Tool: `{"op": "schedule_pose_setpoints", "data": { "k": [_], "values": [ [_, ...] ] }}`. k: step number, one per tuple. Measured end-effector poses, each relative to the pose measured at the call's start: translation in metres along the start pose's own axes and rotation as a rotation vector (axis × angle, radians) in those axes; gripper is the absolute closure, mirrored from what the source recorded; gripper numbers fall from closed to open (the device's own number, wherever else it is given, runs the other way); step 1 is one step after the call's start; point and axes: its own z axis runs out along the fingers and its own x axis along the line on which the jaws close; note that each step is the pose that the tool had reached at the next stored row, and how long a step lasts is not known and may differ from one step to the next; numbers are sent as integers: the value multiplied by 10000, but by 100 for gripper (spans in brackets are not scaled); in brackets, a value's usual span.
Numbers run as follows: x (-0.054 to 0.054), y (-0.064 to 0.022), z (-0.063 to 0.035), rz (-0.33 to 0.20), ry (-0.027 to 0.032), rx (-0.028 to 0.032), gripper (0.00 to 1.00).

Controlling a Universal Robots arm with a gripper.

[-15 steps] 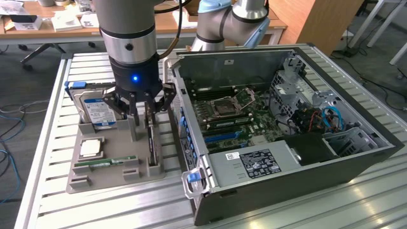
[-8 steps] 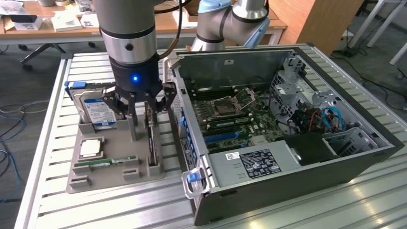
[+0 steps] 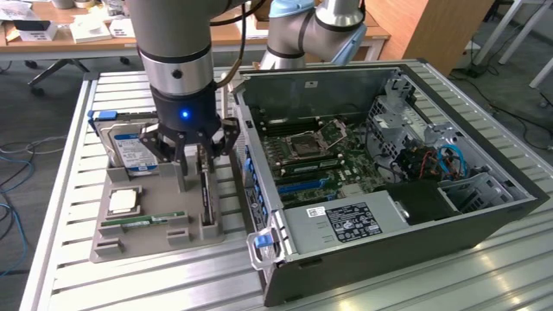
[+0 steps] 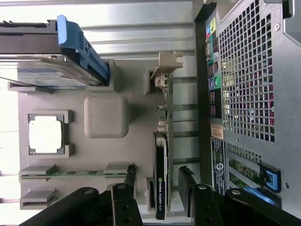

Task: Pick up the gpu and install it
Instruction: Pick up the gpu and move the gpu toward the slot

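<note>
The gpu [image 3: 206, 206] is a thin dark card standing on edge in a slot of the grey parts holder [image 3: 129, 241], which lies at the exterior view's left of the open computer case [image 3: 380, 168]. My gripper [image 3: 203, 159] hangs right over the card. In the wrist view the gpu [image 4: 161, 181] runs between the two black fingers [image 4: 130, 178], with a gap on each side. The gripper [image 4: 160, 184] is open and holds nothing. The card's metal bracket [image 4: 165, 70] is at its far end.
The holder also carries a silver hard drive with a blue clip [image 3: 128, 146], a CPU [image 3: 124, 201], a green RAM stick [image 3: 142, 221] and a square grey block [image 4: 106, 117]. The case's rear panel [image 4: 244, 80] stands close beside the gpu. Desks and a second arm are behind.
</note>
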Motion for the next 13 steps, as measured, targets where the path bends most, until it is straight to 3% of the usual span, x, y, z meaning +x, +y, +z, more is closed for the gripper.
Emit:
{"op": "schedule_pose_setpoints", "data": {
  "k": [13],
  "values": [
    [-49, 2, 61, 2, 0, 0, 52]
  ]
}}
